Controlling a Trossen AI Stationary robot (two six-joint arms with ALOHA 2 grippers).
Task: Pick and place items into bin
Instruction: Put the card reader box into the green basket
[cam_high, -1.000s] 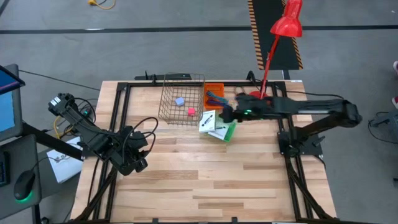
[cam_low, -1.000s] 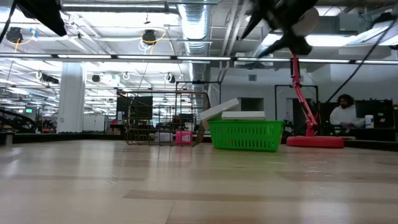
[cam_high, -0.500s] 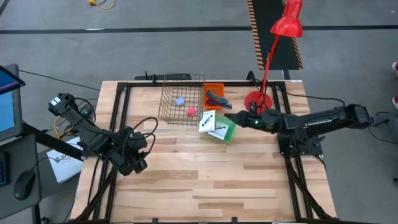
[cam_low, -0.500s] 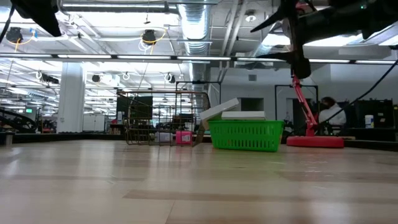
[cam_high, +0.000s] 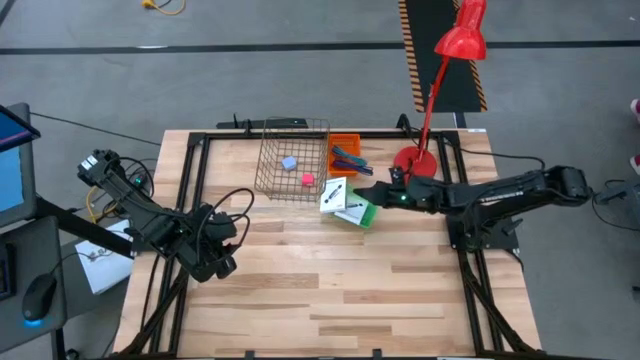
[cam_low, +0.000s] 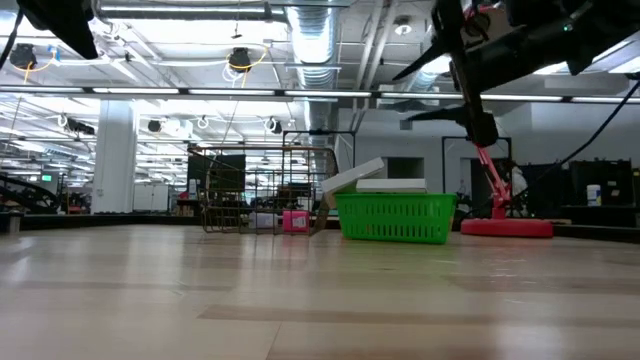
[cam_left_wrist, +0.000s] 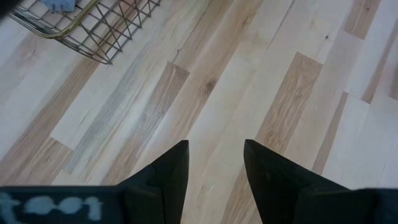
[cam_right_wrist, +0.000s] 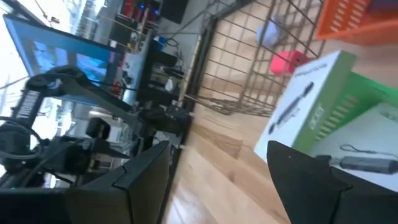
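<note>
Two flat white packets (cam_high: 335, 192) (cam_high: 351, 208) lie on top of a small green basket (cam_high: 368, 213). In the low view one packet (cam_low: 352, 176) leans tilted on the green basket's (cam_low: 393, 218) rim and the other (cam_low: 391, 185) lies flat. A lilac cube (cam_high: 289, 162) and a pink cube (cam_high: 307, 179) sit in the wire basket (cam_high: 293, 158). Pen-like sticks (cam_high: 347, 156) lie in an orange bin (cam_high: 345, 146). My right gripper (cam_high: 362, 189) (cam_low: 412, 92) (cam_right_wrist: 217, 168) hovers open just right of and above the packets. My left gripper (cam_high: 224, 263) (cam_left_wrist: 214, 163) waits open over bare table at the left.
A red desk lamp's base (cam_high: 413, 160) stands at the table's far right, close behind my right arm. The wire basket's corner (cam_left_wrist: 87, 28) shows in the left wrist view. Bare wood (cam_high: 340, 290) fills the near half of the table.
My right arm has come down lower over the table and its gripper has turned, now pointing level toward the green basket from the right. It stays beside the packets. The packets, cubes and baskets have not moved.
</note>
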